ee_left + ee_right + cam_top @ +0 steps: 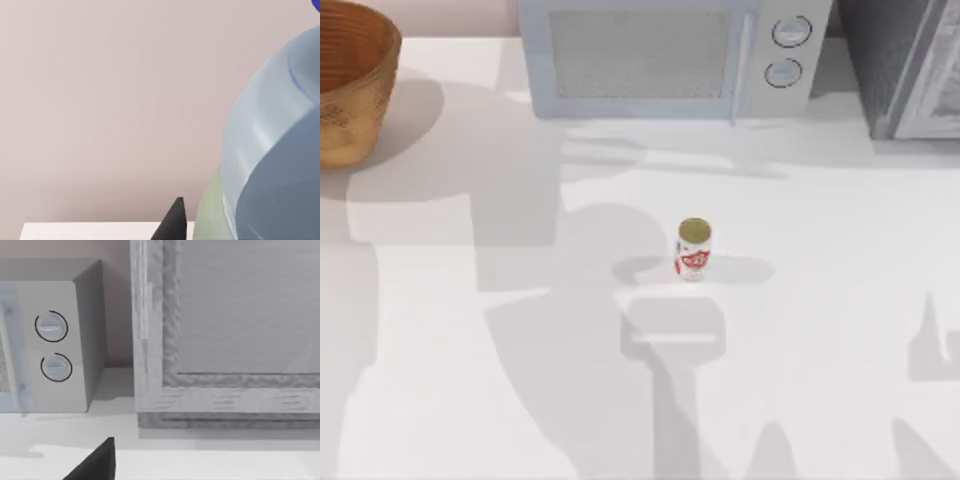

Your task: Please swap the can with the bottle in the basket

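The can (pixel 693 248) stands upright near the middle of the white table, gold top up and red label on its white side. The wicker basket (pixel 350 95) sits at the table's far left corner, partly cut off by the top view's edge. The bottle (pixel 270 150) looms very close in the left wrist view, bluish and clear with a green label edge, raised off the table against the wall. One dark fingertip (pixel 173 220) of my left gripper shows beside it. My right gripper (pixel 95 465) appears as a dark wedge facing the appliances at the back right.
A white microwave (pixel 670 55) with two dials stands at the back centre. A grey cabinet (pixel 910 65) stands at the back right. Arm shadows fall across the table around the can.
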Available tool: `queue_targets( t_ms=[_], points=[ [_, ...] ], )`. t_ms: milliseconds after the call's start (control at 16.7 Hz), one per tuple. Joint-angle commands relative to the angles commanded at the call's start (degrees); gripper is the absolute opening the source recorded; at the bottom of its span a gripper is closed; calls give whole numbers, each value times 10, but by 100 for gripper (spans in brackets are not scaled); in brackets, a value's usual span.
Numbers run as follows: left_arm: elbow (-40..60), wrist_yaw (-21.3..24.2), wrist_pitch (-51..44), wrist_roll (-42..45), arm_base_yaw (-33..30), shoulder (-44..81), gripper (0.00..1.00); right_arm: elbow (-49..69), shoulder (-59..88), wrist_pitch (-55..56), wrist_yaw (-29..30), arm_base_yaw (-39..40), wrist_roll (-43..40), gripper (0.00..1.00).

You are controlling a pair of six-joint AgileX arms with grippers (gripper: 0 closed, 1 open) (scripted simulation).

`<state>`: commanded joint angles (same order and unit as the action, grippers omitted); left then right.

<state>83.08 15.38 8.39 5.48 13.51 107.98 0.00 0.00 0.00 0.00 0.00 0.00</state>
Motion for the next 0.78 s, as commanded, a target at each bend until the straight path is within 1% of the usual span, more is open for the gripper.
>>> queue_targets(
  t_ms=[240,780],
  points=[
    [3,-1,5,-1,-1,6,0,0,0,0,0,0,0,100],
    [3,-1,5,-1,-1,6,68,0,0,0,0,0,0,100]
  ],
)
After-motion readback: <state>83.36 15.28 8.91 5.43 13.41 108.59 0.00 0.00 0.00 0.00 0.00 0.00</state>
